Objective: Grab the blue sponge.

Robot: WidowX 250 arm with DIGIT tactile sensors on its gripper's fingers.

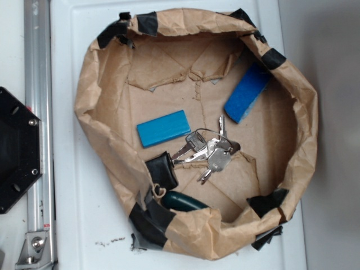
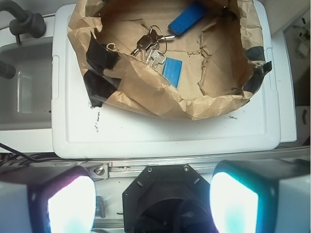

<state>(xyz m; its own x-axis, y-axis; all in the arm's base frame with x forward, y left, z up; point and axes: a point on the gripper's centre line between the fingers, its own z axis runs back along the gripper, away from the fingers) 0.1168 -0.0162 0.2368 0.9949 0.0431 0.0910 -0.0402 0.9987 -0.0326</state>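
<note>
Nothing was done yet: the gripper (image 2: 153, 199), jaws spread wide and empty, hung well short of the blue sponge (image 2: 186, 18), which lay untouched far ahead inside the paper bag (image 2: 146, 97).

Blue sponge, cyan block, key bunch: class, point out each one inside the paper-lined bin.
blue sponge (image 1: 248, 93), exterior view, middle of its top face.
cyan block (image 1: 163, 128), exterior view, centre of its smooth top.
key bunch (image 1: 209, 151), exterior view, where the keys overlap.
</note>
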